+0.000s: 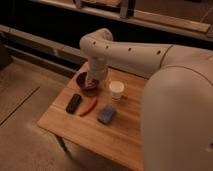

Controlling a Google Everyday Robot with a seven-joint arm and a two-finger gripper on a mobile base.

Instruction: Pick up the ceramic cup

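The ceramic cup is small and white. It stands upright on the wooden table, near its far middle. A dark maroon bowl sits just left of the cup. My white arm reaches in from the right and bends down at the table's far side. My gripper hangs at the end of the wrist over the right side of the bowl, a short way left of the cup and apart from it.
A black flat object, a red curved object and a blue object lie in a row in front of the bowl and cup. A dark rail and wall run behind the table. Floor lies to the left.
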